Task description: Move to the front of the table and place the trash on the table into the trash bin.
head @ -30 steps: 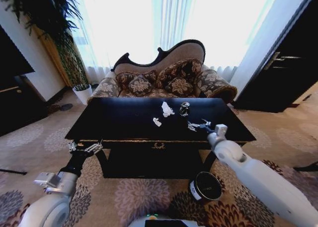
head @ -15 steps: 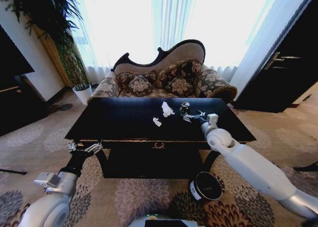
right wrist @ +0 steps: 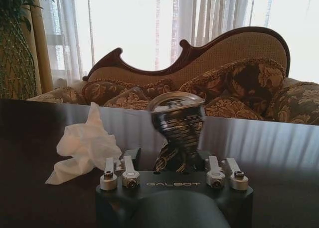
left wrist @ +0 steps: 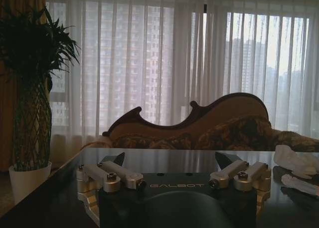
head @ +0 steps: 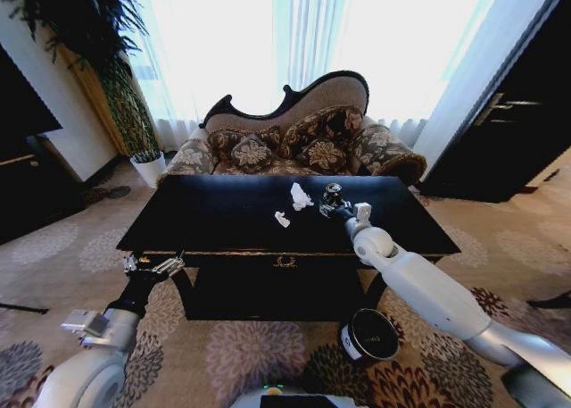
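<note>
A: Glossy black table point(head: 223, 220); from the head, the right gripper point(head: 332, 206) reaches the dark can point(head: 332, 193) near two paper scraps point(head: 301, 196). Left gripper point(head: 153, 265) idles at the front edge, trash bin point(head: 368, 335) on the floor.

B: The right wrist adds detail: jaws spread around the can point(right wrist: 177, 123), not yet pinching. Next, I'd judge, close squarely. The left wrist shows its jaws spread.
</note>
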`<state>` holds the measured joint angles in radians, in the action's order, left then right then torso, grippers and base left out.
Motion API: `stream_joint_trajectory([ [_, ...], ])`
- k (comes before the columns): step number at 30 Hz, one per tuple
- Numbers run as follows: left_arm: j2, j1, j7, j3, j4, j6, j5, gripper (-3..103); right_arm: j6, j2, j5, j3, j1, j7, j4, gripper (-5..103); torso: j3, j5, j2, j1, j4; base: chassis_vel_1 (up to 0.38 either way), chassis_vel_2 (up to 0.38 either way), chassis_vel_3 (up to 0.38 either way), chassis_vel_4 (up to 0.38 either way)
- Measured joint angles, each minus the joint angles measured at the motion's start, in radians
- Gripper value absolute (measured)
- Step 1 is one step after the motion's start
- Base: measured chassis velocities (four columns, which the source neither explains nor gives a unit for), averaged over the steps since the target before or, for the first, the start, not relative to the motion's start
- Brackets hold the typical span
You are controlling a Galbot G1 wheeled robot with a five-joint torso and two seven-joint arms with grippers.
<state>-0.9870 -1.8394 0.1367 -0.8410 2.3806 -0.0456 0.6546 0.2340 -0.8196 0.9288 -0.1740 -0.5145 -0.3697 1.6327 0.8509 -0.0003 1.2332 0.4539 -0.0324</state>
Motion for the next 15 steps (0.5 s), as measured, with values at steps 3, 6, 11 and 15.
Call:
stream_joint_trajectory([
  [3,0.000,0.000,0.000,0.000,0.000,0.000,0.000,100,-0.001,-0.005,-0.003,0.008,0.004,0.001,-0.010,42,0.000,0.0001,0.000,0.000,-0.0001,0.000,0.000,0.000,0.000],
  [6,0.000,0.000,0.000,0.000,0.000,0.000,0.000,100,-0.002,-0.005,-0.004,0.014,0.006,0.003,-0.014,37,0.000,0.0000,0.000,0.000,0.0000,0.000,0.000,0.000,0.000],
  [11,0.000,0.000,0.000,0.000,0.000,0.000,0.000,100,-0.005,-0.003,-0.007,0.024,-0.009,0.006,-0.005,15,0.000,0.0001,0.000,0.000,-0.0001,0.000,0.000,0.000,0.000],
  [15,0.000,0.000,0.000,0.000,0.000,0.000,0.000,100,-0.011,0.000,-0.018,0.047,-0.040,0.006,0.020,2,0.000,0.0001,0.000,0.000,0.0000,0.000,0.000,0.000,0.000],
])
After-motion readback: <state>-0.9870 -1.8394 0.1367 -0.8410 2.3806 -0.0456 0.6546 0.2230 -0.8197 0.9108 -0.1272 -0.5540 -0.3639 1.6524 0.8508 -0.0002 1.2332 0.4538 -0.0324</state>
